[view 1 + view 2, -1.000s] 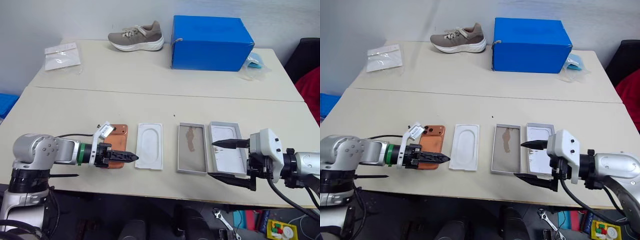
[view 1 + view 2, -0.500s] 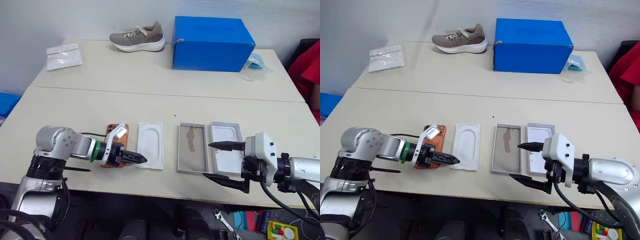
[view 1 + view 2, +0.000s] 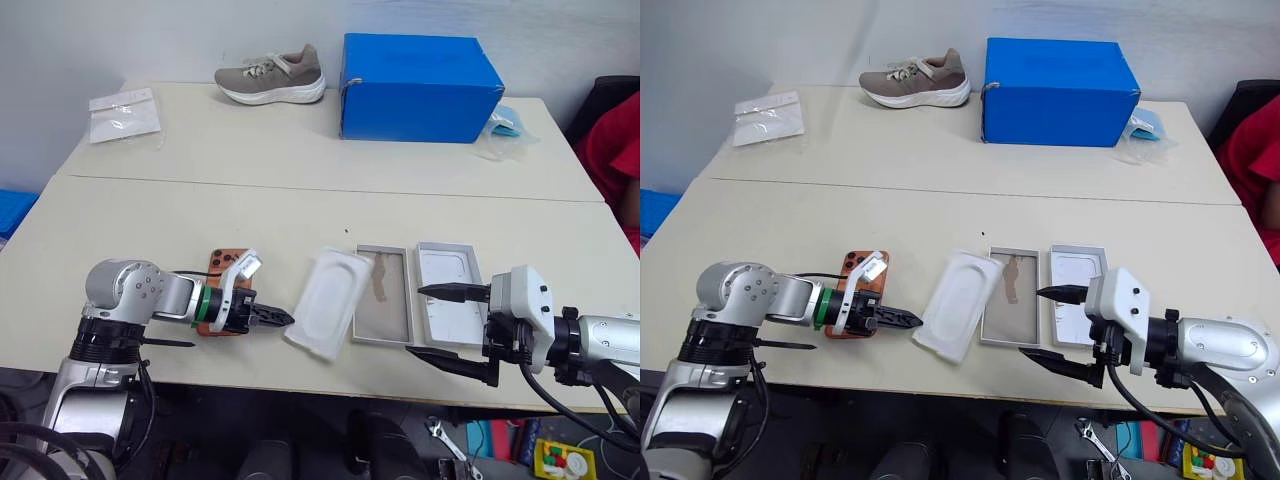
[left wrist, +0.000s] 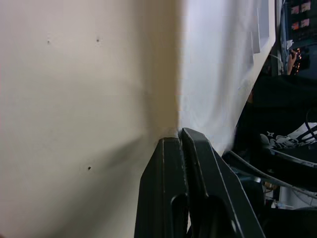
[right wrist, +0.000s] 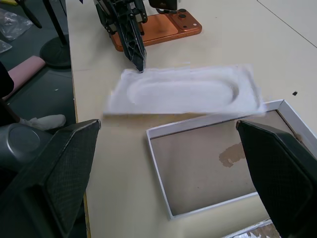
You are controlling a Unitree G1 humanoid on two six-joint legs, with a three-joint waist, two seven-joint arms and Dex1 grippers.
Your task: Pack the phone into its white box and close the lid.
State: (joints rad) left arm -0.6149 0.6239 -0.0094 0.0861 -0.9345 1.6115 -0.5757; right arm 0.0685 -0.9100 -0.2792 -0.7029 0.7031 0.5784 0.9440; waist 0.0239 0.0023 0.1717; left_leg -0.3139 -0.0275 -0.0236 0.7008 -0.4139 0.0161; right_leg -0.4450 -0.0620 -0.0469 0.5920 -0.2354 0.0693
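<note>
A: What sits low in the frame?
B: The phone [image 3: 862, 290] at lower left, under the left gripper [image 3: 912, 321], whose fingers are pressed together.
A: And beside it?
B: A tilted white insert [image 3: 959, 316] overlapping the white box [image 3: 1012, 310]; the lid [image 3: 1076, 300] sits right of that.

The phone [image 3: 857, 293] is thin and orange-brown. It lies flat on the counter [image 3: 300, 215] with its back up. Its camera bump with dark lenses is at the far end.

The white box [image 3: 381, 309] is a shallow tray with white walls. Its floor is grey with a brown smudge on it. It lies flat and open, a bit to the right of the phone, with nothing inside it.

The lid [image 3: 449, 294] is a tray of the same size, white inside with small dark marks. It lies flat with its open side up, just beside the white box on its right.
</note>
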